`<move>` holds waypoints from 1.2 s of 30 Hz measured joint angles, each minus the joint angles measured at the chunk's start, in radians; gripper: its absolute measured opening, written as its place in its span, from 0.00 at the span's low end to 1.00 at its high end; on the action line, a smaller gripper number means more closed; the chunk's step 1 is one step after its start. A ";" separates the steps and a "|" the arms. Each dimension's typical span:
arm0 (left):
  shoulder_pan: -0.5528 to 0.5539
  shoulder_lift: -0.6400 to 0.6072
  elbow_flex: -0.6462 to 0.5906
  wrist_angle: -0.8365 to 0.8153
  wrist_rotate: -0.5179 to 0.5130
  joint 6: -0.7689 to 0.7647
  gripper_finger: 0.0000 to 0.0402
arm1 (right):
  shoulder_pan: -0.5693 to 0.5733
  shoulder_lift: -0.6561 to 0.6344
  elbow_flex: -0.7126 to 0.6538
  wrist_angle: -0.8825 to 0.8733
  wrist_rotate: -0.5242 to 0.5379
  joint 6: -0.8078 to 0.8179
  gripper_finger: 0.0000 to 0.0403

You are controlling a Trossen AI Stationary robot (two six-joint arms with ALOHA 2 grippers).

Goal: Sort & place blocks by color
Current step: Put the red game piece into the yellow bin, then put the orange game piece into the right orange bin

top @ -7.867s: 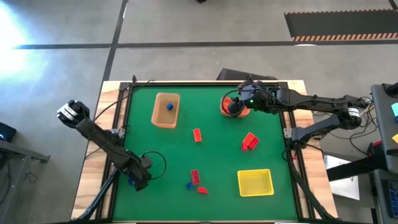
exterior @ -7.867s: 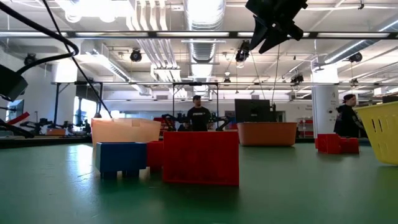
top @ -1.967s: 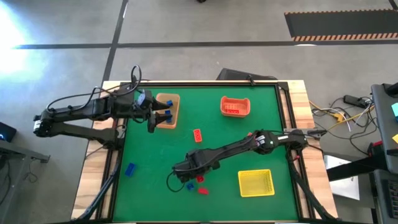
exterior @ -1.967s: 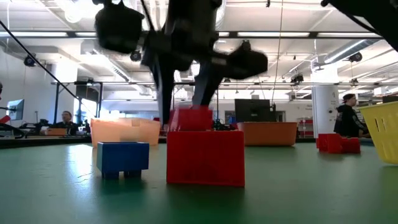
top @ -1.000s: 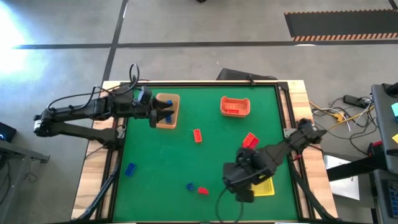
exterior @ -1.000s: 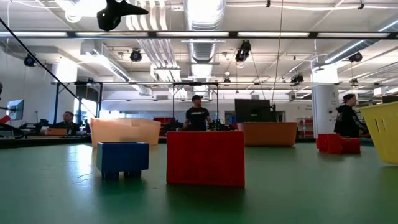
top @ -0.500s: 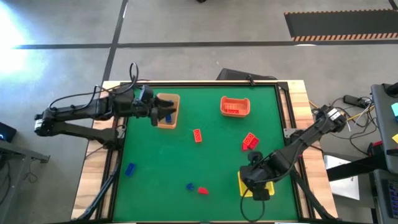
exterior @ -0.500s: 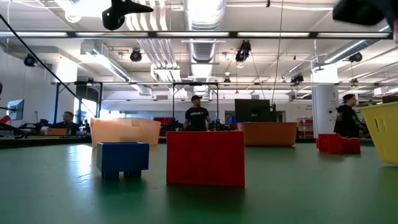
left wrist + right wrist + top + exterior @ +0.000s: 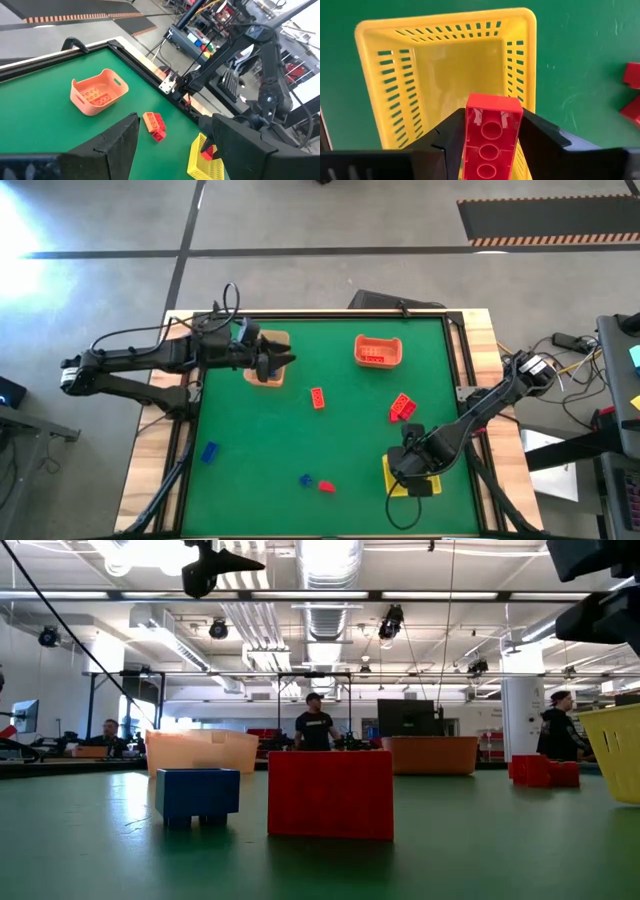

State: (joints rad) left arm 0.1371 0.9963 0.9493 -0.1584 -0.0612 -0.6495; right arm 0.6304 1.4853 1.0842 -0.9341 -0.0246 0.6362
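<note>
My right gripper (image 9: pixel 492 145) hangs over the yellow bin (image 9: pixel 390 75), shut on a red block (image 9: pixel 492 130); in the high view it stands at the near right (image 9: pixel 410 470). My left gripper (image 9: pixel 172 145) is open with nothing between its fingers, above the right rim of the tan bin (image 9: pixel 262 372). Loose on the green mat lie an orange block (image 9: pixel 317 397), a red pair (image 9: pixel 402 407), a blue block (image 9: pixel 209 451), and a small blue (image 9: pixel 306 479) and red one (image 9: pixel 327 486). The orange bin (image 9: pixel 378 351) holds orange blocks. My right gripper pinches the red block by its two long sides (image 9: pixel 470 135) between its two fingers. The fingers come from above, pointing down, and lie along the block. The hollow underside faces the wrist, and the block hangs clear above the yellow bin's floor.
In the low view a blue block (image 9: pixel 197 795) and a red block (image 9: pixel 330 795) stand close in front, with the bins behind. Black rails run along the mat's edges. People stand in the room beyond. Bare mat lies in the middle and at the near left.
My right gripper has carried the red block toward the table's right edge, over the yellow bin, and gone down toward it. My left gripper has moved a little toward the table's right edge, across the tan bin, staying open.
</note>
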 joint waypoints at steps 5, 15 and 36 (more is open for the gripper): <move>0.000 0.028 0.001 0.004 0.000 -0.001 0.58 | 0.000 0.000 0.016 0.000 0.001 -0.009 0.43; -0.004 0.052 -0.001 0.018 0.001 -0.080 0.58 | -0.004 -0.006 0.143 -0.042 0.050 -0.009 0.43; -0.109 0.382 0.077 -0.110 0.000 -0.398 0.58 | -0.086 -0.277 0.155 -0.046 0.829 -0.061 0.28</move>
State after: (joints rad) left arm 0.0277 1.3778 1.0260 -0.2679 -0.0613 -1.0474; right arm 0.5446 1.2079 1.2393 -0.9803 0.8048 0.5754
